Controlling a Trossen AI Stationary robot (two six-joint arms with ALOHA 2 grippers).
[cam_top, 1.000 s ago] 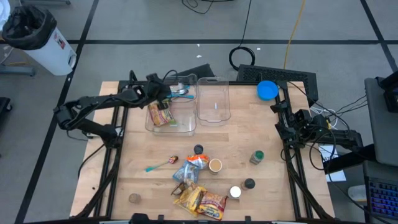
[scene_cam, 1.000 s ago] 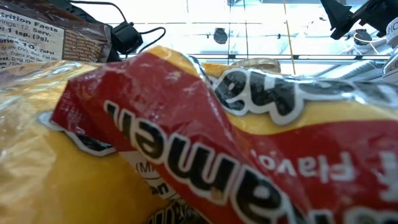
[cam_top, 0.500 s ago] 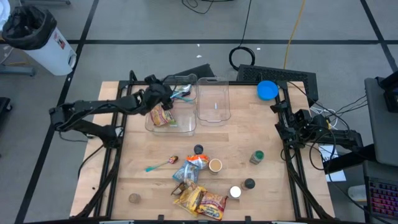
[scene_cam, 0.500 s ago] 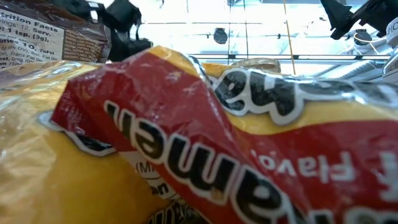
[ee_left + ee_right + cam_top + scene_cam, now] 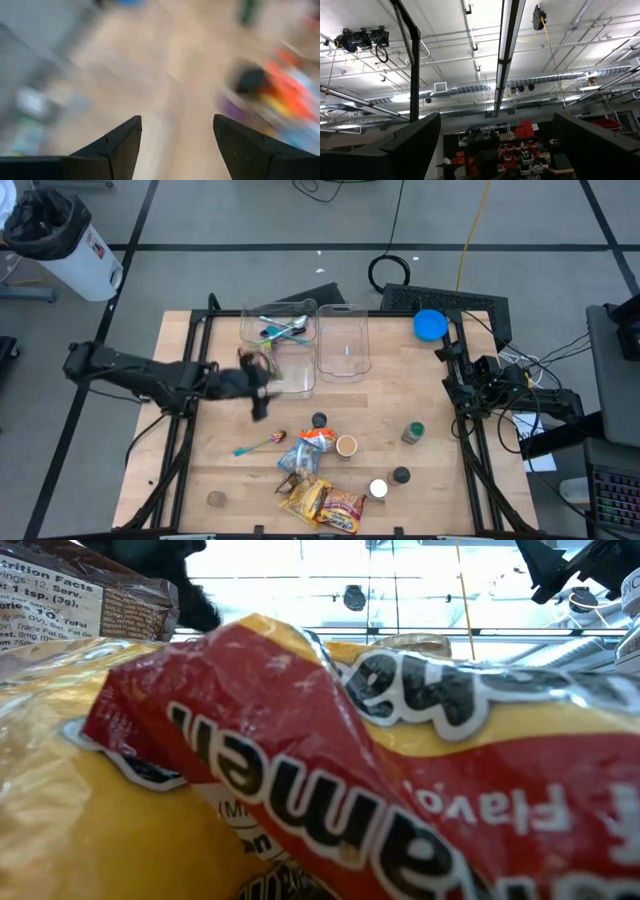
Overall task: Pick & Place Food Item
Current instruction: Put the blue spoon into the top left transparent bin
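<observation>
Two dark, cabled arms, wedge-shaped jaws

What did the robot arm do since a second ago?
The left gripper let go of a spoon into the left bin, then pulled back out toward the table's middle, open and empty. The right arm stayed parked at the table's edge; the food pile didn't move.

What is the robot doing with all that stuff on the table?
It is sorting food into clear bins. The left gripper is open and empty, just in front of the left bin, which holds a snack packet and some spoons. More packets, like the yellow ramen pack, wait on the table. The right arm is parked at the table's right edge.
</observation>
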